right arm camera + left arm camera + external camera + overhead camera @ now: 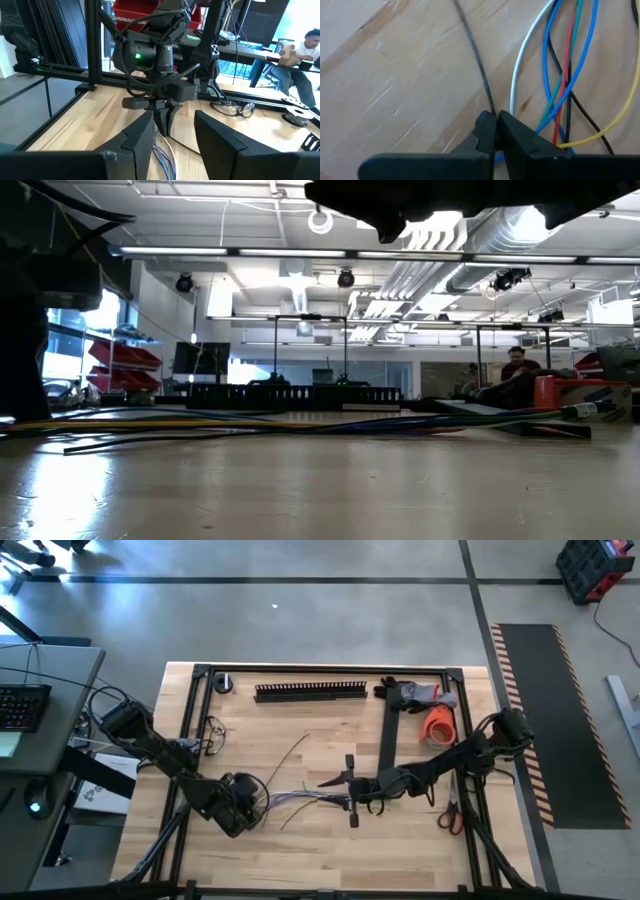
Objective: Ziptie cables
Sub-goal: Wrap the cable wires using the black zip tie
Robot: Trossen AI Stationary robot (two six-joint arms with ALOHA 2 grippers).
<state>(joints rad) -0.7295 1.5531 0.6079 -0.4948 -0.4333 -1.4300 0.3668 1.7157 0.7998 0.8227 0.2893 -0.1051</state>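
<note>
The cables point(300, 800) are a loose bundle of thin wires lying on the wooden table between my two grippers. In the left wrist view they show as white, blue, red, green, yellow and black wires point(560, 85). My left gripper point(247, 802) stands at their left end with its fingers shut on one thin dark wire. The right wrist view shows it pointing down point(162, 125). My right gripper point(345, 792) is open at the bundle's right end, high above the table. Its fingers hover well above the cables point(162, 150). My left gripper point(495, 127) pinches a single thin dark wire point(490, 107) between its two fingertips, coming from above and pointing down. The wire runs away from the tips and lies slack on the table point(470, 45). The coloured wires pass beside the fingers, outside the pinch.
A black slotted duct point(310, 692) lies along the far edge, with a flat black strip point(388, 735) to its right. Gloves point(420, 693), an orange roll point(438, 725) and scissors point(450, 812) sit on the right, glasses point(213, 735) on the left. A black frame point(190, 720) rims the table.
</note>
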